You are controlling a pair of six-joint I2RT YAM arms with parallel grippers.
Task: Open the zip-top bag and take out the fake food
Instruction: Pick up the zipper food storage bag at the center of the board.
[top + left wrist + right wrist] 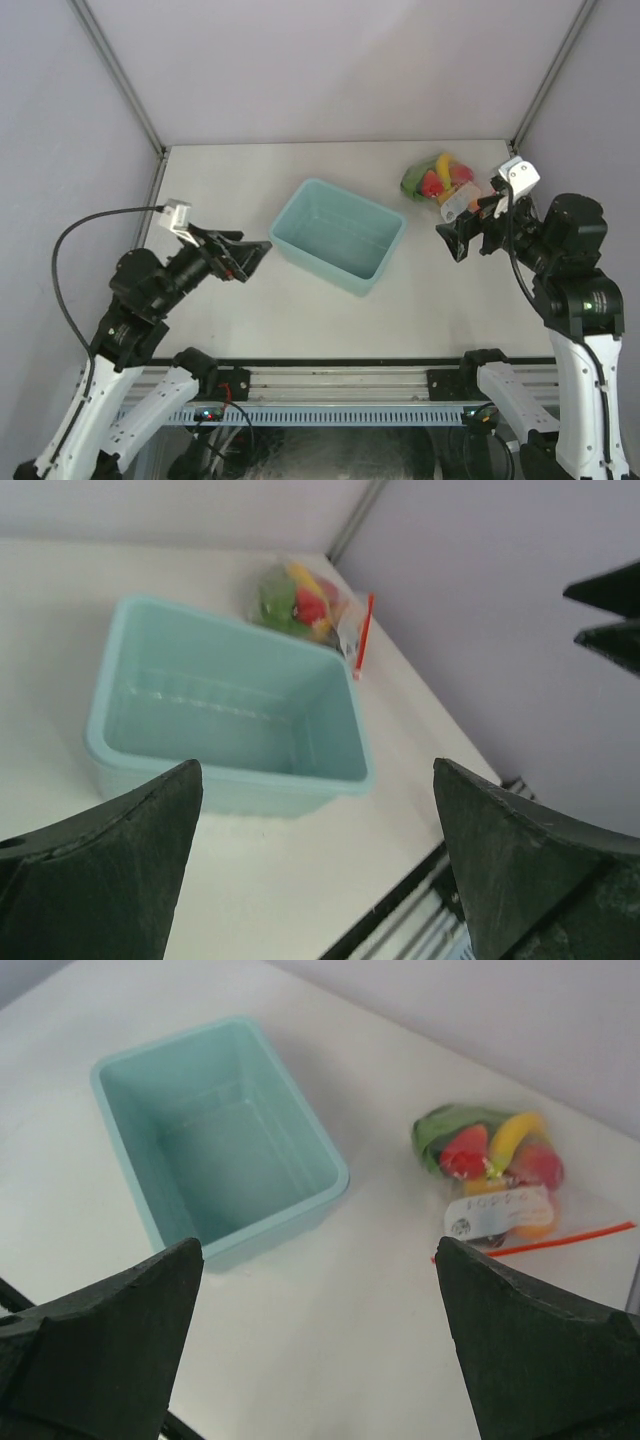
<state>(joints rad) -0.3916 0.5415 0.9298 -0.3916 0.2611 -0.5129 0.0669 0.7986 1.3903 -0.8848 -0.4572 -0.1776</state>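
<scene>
my left gripper (256,260): spread, empty
my right gripper (450,243): spread, empty, high above the table
fake food (465,1150): inside bag

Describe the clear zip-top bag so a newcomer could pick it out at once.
On the white tabletop, find the light teal rectangular plastic bin near the middle. Toward the far right corner from it lies the clear crinkly plastic zip-top bag. Only it is see-through, with colourful fake food inside and an orange-red zip strip.

We see a smooth, glossy teal plastic bin (340,235); at its 2 o'clock from above, a clear, crinkly plastic zip-top bag (437,182); the table (260,320) looks matt.
</scene>
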